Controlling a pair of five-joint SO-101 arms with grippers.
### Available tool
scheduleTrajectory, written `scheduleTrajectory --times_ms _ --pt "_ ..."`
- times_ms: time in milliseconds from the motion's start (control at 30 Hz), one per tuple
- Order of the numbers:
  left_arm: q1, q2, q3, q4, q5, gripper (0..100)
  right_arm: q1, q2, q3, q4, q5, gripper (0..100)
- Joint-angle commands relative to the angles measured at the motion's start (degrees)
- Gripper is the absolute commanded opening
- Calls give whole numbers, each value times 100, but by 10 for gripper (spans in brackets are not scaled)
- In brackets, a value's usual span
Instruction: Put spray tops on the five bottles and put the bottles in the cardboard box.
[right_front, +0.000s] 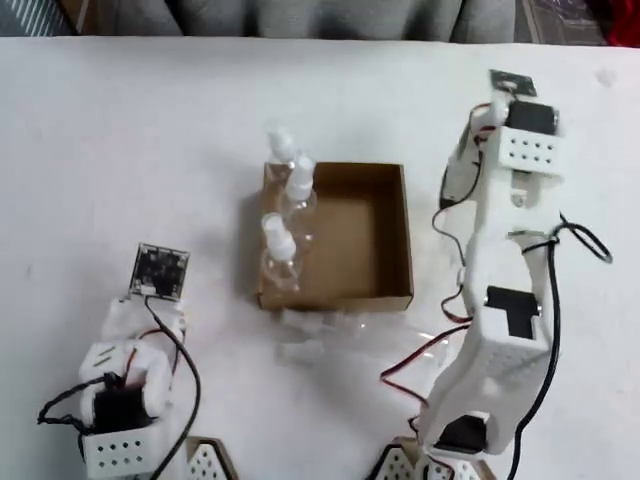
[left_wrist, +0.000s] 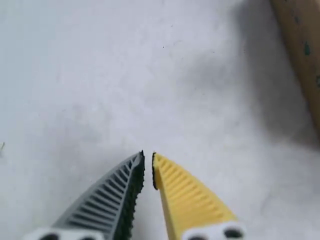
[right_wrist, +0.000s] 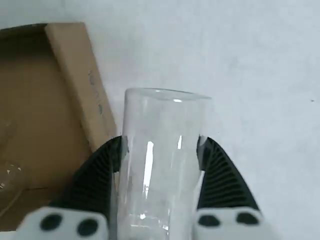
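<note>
While the right gripper (right_wrist: 160, 145) is clamped on a clear bottle (right_wrist: 165, 170) just beside the cardboard box (right_front: 408, 240) wall, open table (right_front: 120, 120) lies beyond. Left gripper (left_wrist: 148, 157) has its fingers together over bare table near the box. Three white-topped bottles (right_front: 280, 250) line the opposite wall.

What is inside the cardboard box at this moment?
A near bottle, a middle bottle and a far bottle, all with spray tops, stand along the box's left wall. The far bottle's base is hidden; it may be outside.
</note>
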Motion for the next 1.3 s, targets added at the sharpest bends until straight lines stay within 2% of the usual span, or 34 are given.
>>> scheduleTrajectory --times_ms 0,233,367,600,733,833,933,1033,1133,1267 --pt "-40 -40 0 26 -62 24 -374 -681 158 259 79 16" --pt "-40 -40 0 26 -62 26 -1007 -2325 1345 251 79 16" --pt "-40 -40 0 26 -62 26 -1648 -3327 2075 251 105 18" --pt "-40 -40 0 26 -62 26 -3345 -4347 3736 -163 1451 17" --pt "-40 -40 0 26 -62 26 -3811 -4857 4633 -655 1864 16" --pt "-40 -40 0 26 -62 26 -3978 -5270 5196 -681 2796 16" --pt "-48 -40 0 26 -62 26 -3758 -5763 5670 -418 3938 16" --pt "-48 -40 0 26 -62 26 -3213 -6246 6092 -92 5064 16" --pt "-48 -40 0 26 -62 26 -2246 -6651 6470 92 6277 16" --pt "-48 -40 0 26 -62 26 -585 -6914 6998 40 8097 16"
